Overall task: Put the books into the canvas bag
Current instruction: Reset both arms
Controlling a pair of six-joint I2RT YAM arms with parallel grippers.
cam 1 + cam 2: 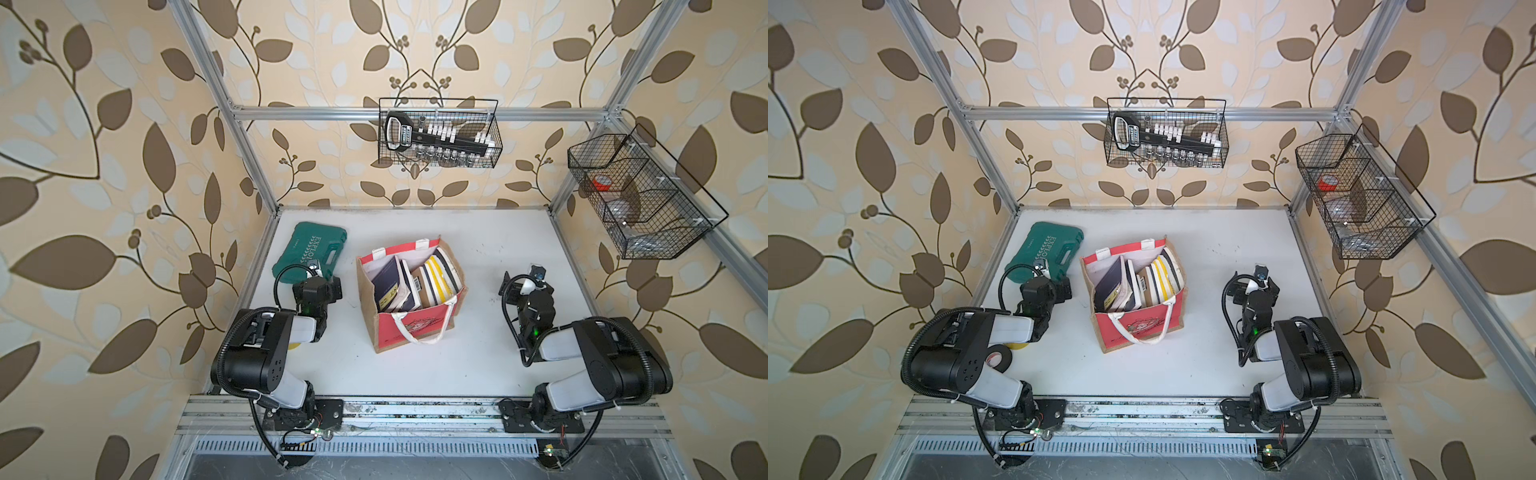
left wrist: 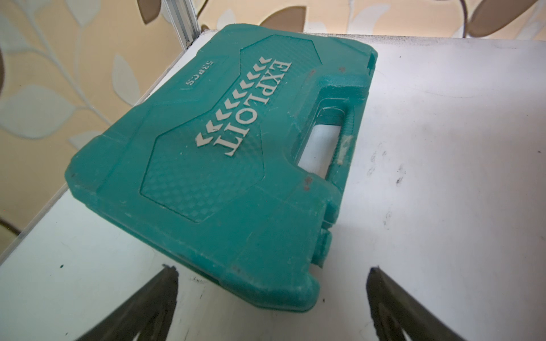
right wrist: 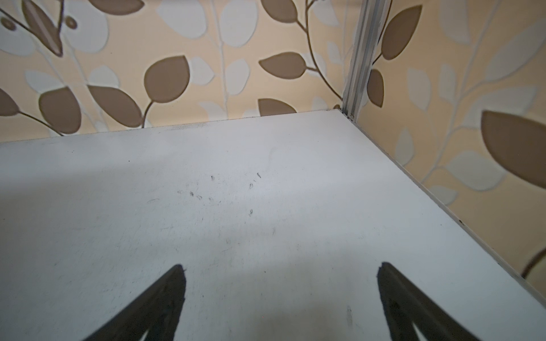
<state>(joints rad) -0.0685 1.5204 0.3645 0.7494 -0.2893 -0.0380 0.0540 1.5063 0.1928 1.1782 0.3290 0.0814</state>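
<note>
Leaf-patterned wallpaper surrounds a white table (image 1: 415, 374). In both top views the canvas bag (image 1: 384, 334) stands between the two claws, with the books (image 1: 395, 286) on end inside it and both arms folded low.

In the left wrist view the left claw (image 2: 271, 270) gapes wide and holds nothing, a green EXPLOIT tool case (image 2: 221, 165) just ahead of it.

In the right wrist view the right claw (image 3: 280, 267) gapes wide over scuffed table.

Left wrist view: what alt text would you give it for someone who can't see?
A closed green plastic tool case marked EXPLOIT lies flat on a white table, near a corner lined with leaf-patterned wallpaper. The left gripper faces the case, open and empty, its two dark fingers spread wide.
</note>
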